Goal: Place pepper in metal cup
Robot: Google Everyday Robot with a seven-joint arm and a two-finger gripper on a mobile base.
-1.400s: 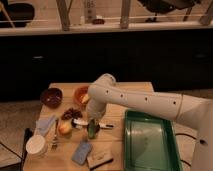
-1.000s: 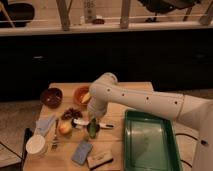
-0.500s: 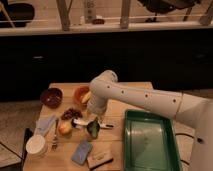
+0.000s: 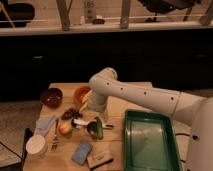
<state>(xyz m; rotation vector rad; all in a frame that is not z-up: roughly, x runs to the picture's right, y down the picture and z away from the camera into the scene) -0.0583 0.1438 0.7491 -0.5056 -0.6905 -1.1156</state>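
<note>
Gripper (image 4: 95,121) hung low over the table (image 4: 114,146), just above the metal cup (image 4: 92,128) — open or closed, I could not tell. Pepper (image 4: 99,131) leaned tilted at the cup's rim — earlier it hung more upright.

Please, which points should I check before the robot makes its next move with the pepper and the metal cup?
1. Pepper brought to the metal cup: ok, they overlap in the camera view.
2. Pepper fully inside the cup: cannot tell.
3. Pincer just above the cup and pepper: ok.
4. Cup standing upright: cannot tell.
5. Round fruit apart from the cup, toward the view's left: ok.
</note>
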